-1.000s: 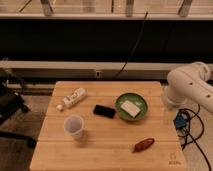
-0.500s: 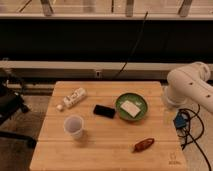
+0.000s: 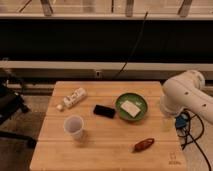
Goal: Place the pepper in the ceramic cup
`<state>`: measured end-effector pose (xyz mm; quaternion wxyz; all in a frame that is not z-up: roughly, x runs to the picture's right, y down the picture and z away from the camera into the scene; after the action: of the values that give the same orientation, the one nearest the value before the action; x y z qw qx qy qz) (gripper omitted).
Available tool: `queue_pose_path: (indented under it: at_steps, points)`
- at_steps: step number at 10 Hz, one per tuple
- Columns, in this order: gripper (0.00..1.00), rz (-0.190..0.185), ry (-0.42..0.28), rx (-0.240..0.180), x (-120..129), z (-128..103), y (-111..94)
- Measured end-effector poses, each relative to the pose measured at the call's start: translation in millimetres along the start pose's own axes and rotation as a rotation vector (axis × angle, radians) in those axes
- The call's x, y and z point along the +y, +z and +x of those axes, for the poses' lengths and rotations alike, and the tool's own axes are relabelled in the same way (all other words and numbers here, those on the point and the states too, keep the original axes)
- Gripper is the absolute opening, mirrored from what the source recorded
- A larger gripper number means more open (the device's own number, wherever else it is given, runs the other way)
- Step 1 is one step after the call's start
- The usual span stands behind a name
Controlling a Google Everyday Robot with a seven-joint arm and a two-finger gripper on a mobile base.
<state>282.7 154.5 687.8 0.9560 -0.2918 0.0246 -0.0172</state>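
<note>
At the far left, off the surface (image 3: 107, 150), a dark chair (image 3: 10, 102) stands close to the left edge. The white bottle (image 3: 74, 97) lies on its side near the back-left corner. In front of it the ceramic cup (image 3: 74, 126) stands upright with its mouth open, a plain white round cup with bare wood around it on every side. The black phone (image 3: 104, 111) lies flat near the middle, just left of the green bowl (image 3: 143, 113), which holds a pale flat block (image 3: 130, 107).

The pepper (image 3: 143, 145) lies on its side near the front edge, right of centre and well apart from the cup. It is small, long and reddish-brown, narrowing at one end, with open wood between it and the cup.

The claw (image 3: 166, 121) hangs at the right edge of the surface, just right of the bowl and behind the pepper, below the bulky white arm (image 3: 187, 95). I cannot tell how far open it is, and it has hold of nothing that shows.

The surface is light wood planking. Behind it run a dark wall band and a pale ledge, and a black cable (image 3: 132, 47) climbs the wall
</note>
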Motion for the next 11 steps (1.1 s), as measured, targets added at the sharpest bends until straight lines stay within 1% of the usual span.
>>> queue_pose_path:
  at_steps: [2,3,6,7,9,11]
  points:
    - [0.8,-0.006,-0.069,0.014,10,-9,9]
    - [0.8,-0.008,-0.081,0.017,14,-10,13]
    - [0.8,-0.016,-0.129,0.017,38,-18,41]
    - [0.8,-0.019,-0.159,0.016,47,-25,53]
    - [0.8,-0.021,-0.189,0.016,55,-29,62]
    - [0.8,-0.026,-0.227,0.013,66,-35,79]
